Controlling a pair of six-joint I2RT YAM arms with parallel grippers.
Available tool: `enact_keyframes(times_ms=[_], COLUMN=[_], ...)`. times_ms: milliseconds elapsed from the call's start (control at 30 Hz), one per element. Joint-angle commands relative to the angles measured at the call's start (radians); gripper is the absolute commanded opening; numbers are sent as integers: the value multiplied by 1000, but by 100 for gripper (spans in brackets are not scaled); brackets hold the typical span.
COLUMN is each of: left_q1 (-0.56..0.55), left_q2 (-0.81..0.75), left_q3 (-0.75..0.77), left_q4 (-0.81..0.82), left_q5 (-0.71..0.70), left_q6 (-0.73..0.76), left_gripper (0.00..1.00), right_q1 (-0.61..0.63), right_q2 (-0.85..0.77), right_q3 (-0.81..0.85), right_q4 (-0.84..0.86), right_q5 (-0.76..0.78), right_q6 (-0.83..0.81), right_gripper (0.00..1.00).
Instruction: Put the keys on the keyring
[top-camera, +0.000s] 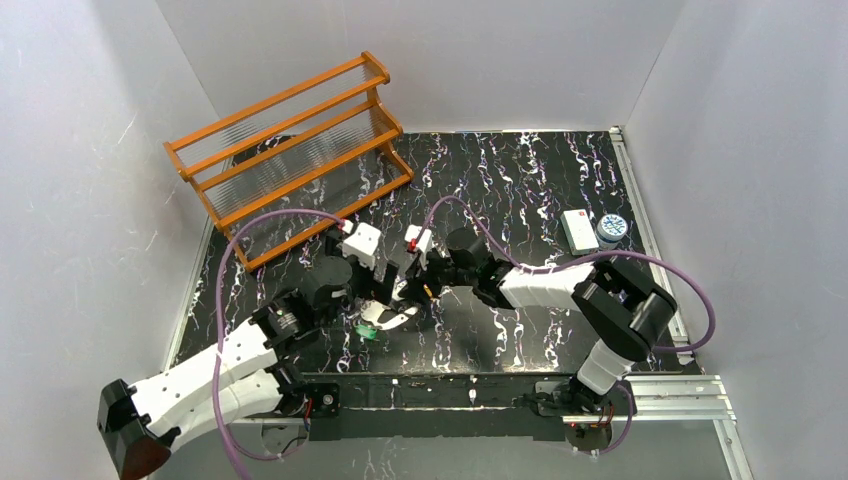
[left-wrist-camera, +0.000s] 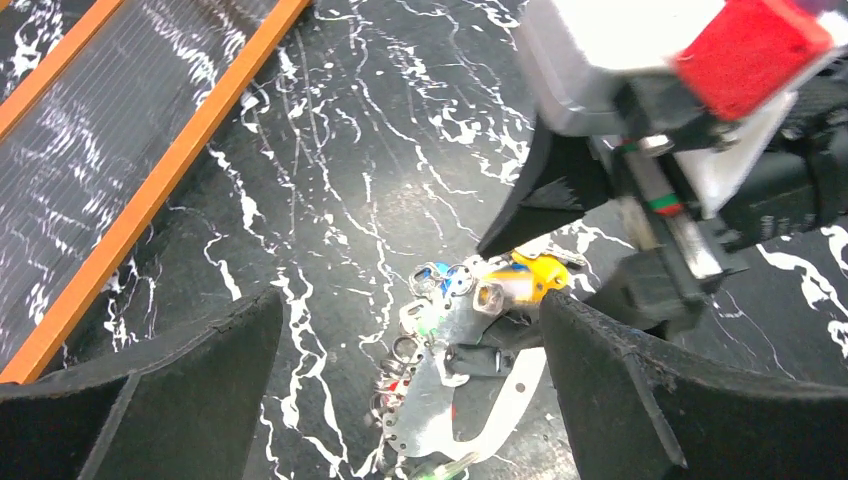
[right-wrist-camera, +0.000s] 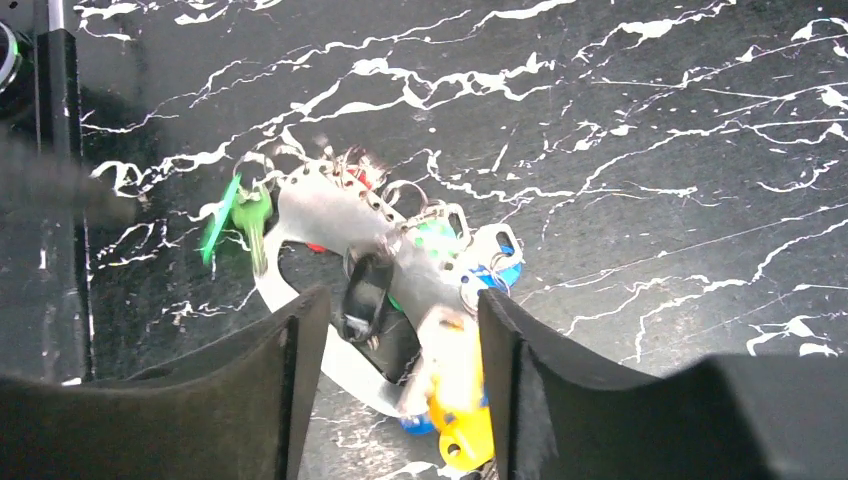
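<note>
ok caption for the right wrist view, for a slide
Right gripper open astride the keyring and clustered keys on the black marbled table, green key at left, yellow tag between its jaws.

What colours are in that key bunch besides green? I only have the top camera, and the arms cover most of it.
Observer: The right wrist view shows a yellow tag and a blue tag beside the keyring.
Operator: Is the left gripper gripping anything?
Observer: No. Its own wrist view shows the left gripper wide open, well above the keyring.
Operator: And the right one?
Observer: The right gripper has its jaws apart with the yellow tag between them. The picture is too blurred to tell whether they touch it.
</note>
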Motion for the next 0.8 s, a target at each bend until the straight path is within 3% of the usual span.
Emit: enact_keyframes(times_ms=[0,300,400,533,767], left_q1=[140,514,619,698,705], left_q2=[-13,85,131,159,148], left_q3=[2,-99,-154,-231,-325], left_q4=[-22,167,270,423,537], left_q5=[159,568,619,599,305], left_q6=[-46,-112,-149,-176,-124], left_gripper=[98,98,98,98,98], right_q1=[-56,-228,-292,-383,-564], right_q2=[16,-86,-164,-293,-508], right_q3=[45,-66,-121,-201,-339], right_q4=[125,174,140,62,-55], right_q5=[-116,-176,-160,-91,137], right_q6=[111,209,205,192,215], right_gripper=[69,97,99,99,99])
